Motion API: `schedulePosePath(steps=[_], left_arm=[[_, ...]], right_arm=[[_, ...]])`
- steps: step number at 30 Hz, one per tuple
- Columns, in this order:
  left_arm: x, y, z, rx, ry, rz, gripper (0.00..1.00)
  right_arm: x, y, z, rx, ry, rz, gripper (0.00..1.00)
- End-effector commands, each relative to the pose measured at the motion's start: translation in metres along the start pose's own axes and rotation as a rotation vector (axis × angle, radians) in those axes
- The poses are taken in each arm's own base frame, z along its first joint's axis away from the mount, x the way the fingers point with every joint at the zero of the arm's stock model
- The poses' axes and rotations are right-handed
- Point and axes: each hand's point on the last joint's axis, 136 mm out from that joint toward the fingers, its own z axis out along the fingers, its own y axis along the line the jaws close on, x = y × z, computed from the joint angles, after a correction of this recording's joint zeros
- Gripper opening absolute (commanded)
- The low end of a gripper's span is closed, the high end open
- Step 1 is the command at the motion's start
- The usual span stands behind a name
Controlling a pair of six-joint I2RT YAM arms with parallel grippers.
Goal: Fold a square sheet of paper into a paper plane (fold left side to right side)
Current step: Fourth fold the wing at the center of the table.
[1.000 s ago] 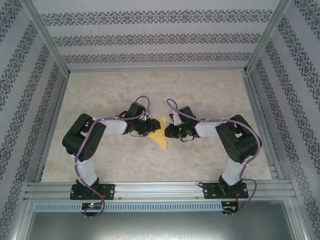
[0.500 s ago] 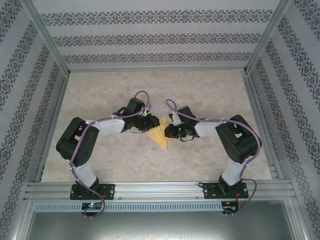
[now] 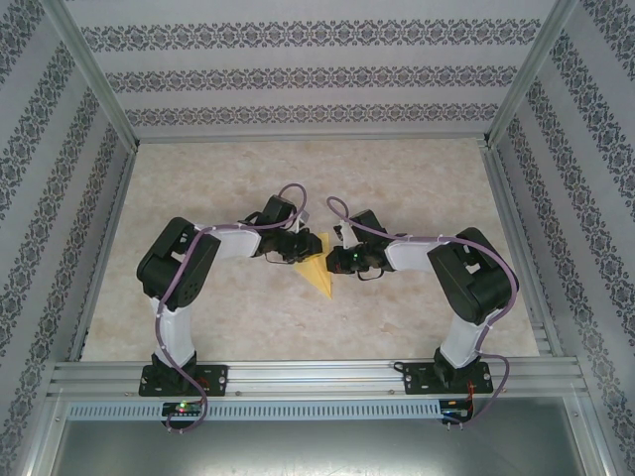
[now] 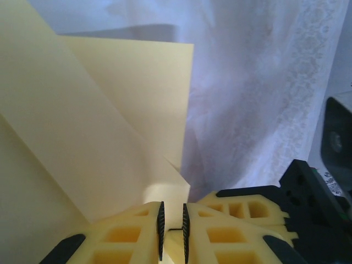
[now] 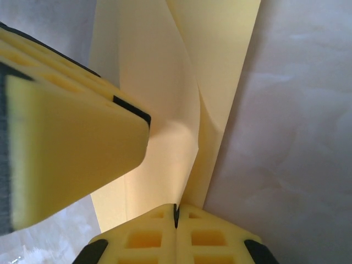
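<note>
The left gripper [image 4: 172,234] has its fingers drawn in to a thin slit at the bottom of its wrist view. The lower corner of a flap of the yellow paper [image 4: 110,126] is between them, not yet pinched. The right gripper [image 5: 176,215] is fully closed at the bottom centre of its own view, clamped on a raised crease of the same paper. One finger of the left gripper sits in the left half of that frame, close over the sheet.

In the overhead view the paper is a narrow pointed shape just below centre, between the two grippers, with its tip toward the bottom of the frame. How much of it rests on the table [image 3: 417,188] is hard to tell from there.

The main risk is that two grippers sit close together on one thin sheet. If either arm pulls away from the other, the paper could slip out from between the left gripper's fingers. The sheet bows and ripples between the grippers, so pressing it flat as it lies would likely set a stray crease and leave the fold crooked. The fingers are also near enough to bump each other.
</note>
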Motion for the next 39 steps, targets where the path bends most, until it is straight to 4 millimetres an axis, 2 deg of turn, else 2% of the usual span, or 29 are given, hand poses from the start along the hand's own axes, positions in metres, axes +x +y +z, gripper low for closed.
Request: schedulePosePath(steps=[1,16,21,27,30,32,37,39], left_arm=[[0.002,0.003,0.004,-0.020,0.012,0.041,0.21],[0.017,0.034,0.008,-0.098,0.036,0.001,0.20],[0.024,0.044,0.008,-0.119,0.043,-0.010,0.19],[0.026,0.047,0.008,-0.124,0.044,-0.013,0.18],[0.026,0.047,0.008,-0.122,0.043,-0.013,0.18],[0.026,0.047,0.008,-0.123,0.043,-0.013,0.18],[0.026,0.046,0.007,-0.124,0.041,-0.010,0.18],[0.025,0.046,0.007,-0.123,0.039,-0.011,0.18]], right_arm=[[0.021,-0.020,0.004,0.096,0.069,0.007,0.01],[0.019,-0.018,0.003,0.094,0.068,-0.004,0.03],[0.002,-0.006,-0.011,0.096,0.027,-0.031,0.15],[-0.013,0.009,-0.042,0.098,-0.036,-0.056,0.29],[-0.008,0.015,-0.056,0.089,-0.042,-0.065,0.30],[0.000,0.025,-0.059,0.039,-0.033,-0.059,0.27],[0.018,0.063,-0.044,-0.145,0.027,-0.039,0.19],[0.023,0.068,-0.035,-0.163,0.052,-0.037,0.19]])
